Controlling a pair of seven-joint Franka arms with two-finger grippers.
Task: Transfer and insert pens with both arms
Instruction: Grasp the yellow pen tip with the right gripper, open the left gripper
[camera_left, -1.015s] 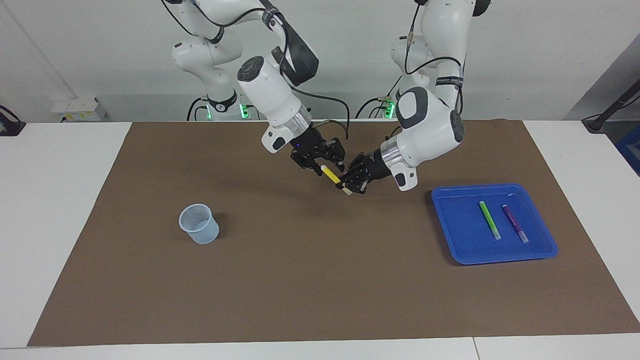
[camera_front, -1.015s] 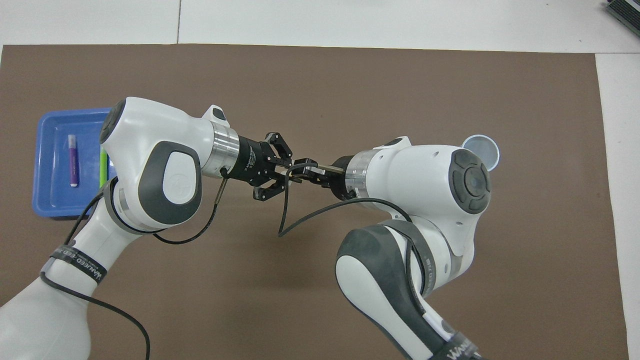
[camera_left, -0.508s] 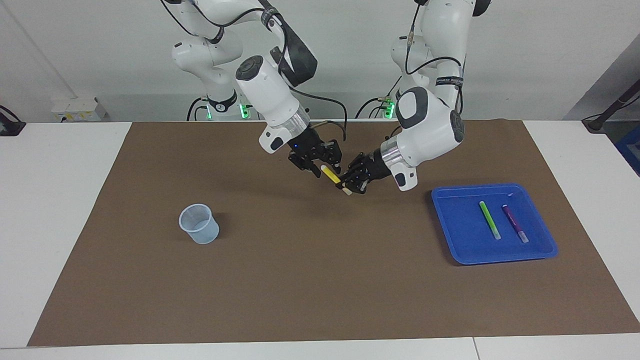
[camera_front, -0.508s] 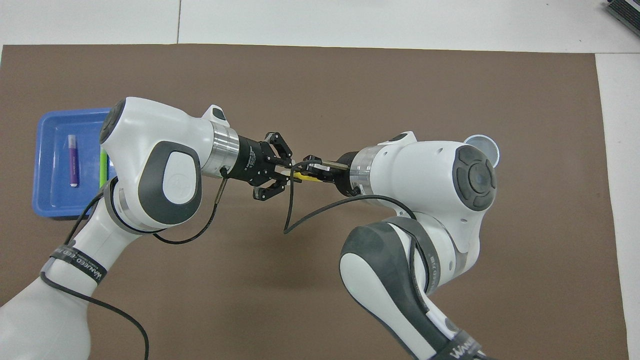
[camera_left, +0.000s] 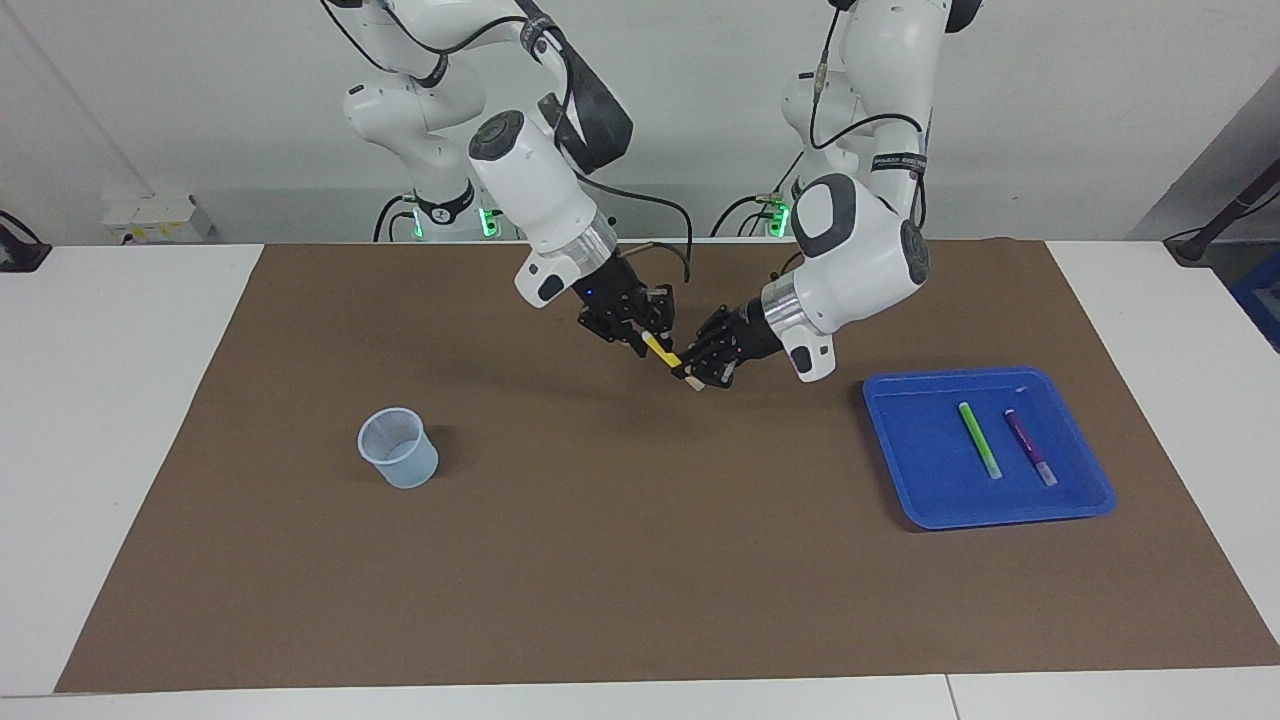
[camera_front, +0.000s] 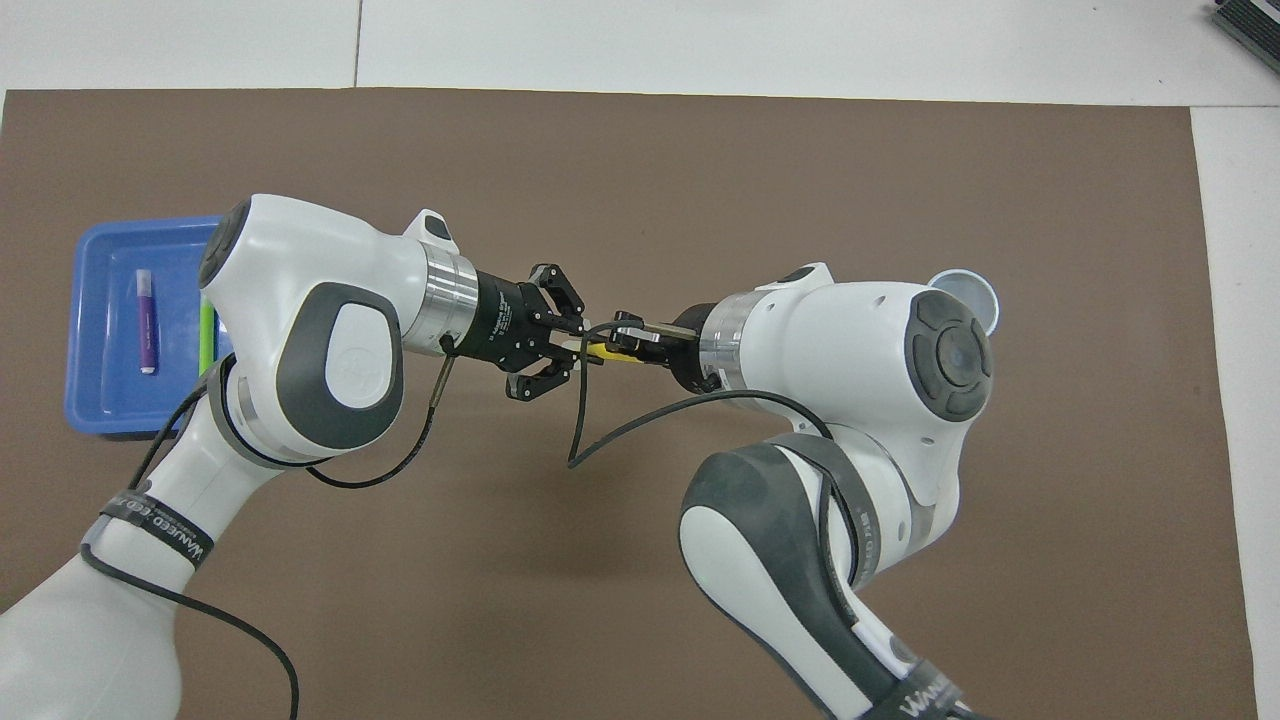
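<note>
One yellow pen (camera_left: 661, 350) hangs mid-air over the brown mat (camera_left: 620, 560), between blue tray (camera_left: 905, 490) and cup (camera_left: 398, 448). Left pincer (camera_left: 694, 376) pinches its pale end. Right pincer (camera_left: 645, 334) sits around its upper end; can't tell whether it grips. Green pen (camera_left: 979, 439) and purple pen (camera_left: 1029, 447) lie side by side in the tray.

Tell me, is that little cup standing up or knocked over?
Upright: the cup stands on its base on the brown mat, open mouth facing up.
</note>
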